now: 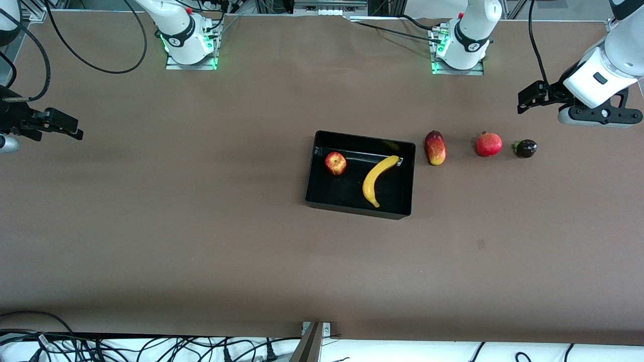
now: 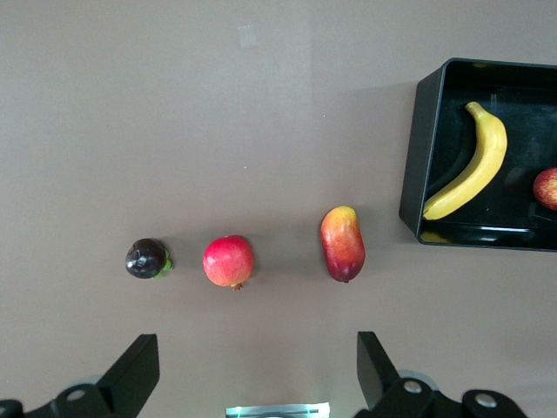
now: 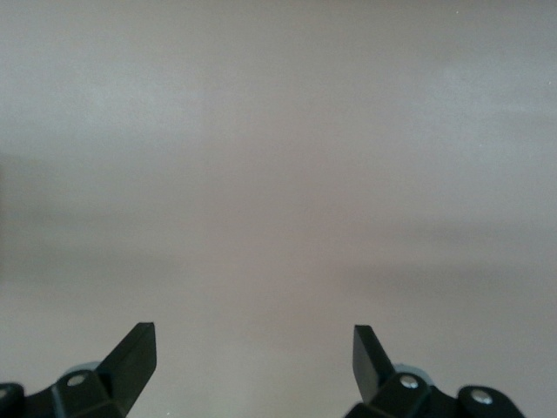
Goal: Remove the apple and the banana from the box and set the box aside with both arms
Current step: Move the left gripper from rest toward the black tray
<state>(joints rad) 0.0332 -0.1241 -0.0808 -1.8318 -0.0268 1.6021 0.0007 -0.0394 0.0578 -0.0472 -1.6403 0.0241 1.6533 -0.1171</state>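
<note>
The black box [image 1: 410, 171] [image 2: 418, 174] stands mid-table. Inside it lie the red-and-yellow apple [image 1: 335, 163] [image 2: 546, 187] and the curved yellow banana [image 1: 378, 179] [image 2: 473, 165]. My left gripper [image 1: 526, 100] [image 2: 257, 361] hangs open and empty over bare table at the left arm's end, above the row of loose fruit. My right gripper [image 1: 68, 128] [image 3: 254, 348] is open and empty too, over bare brown table at the right arm's end, well away from the box.
Beside the box, toward the left arm's end, three fruits lie in a row: an oblong red-yellow mango [image 1: 435, 147] [image 2: 343, 243], a round red pomegranate [image 1: 489, 144] [image 2: 228, 260] and a dark purple fruit [image 1: 526, 148] [image 2: 146, 259]. Cables run along the table's near edge [image 1: 151, 347].
</note>
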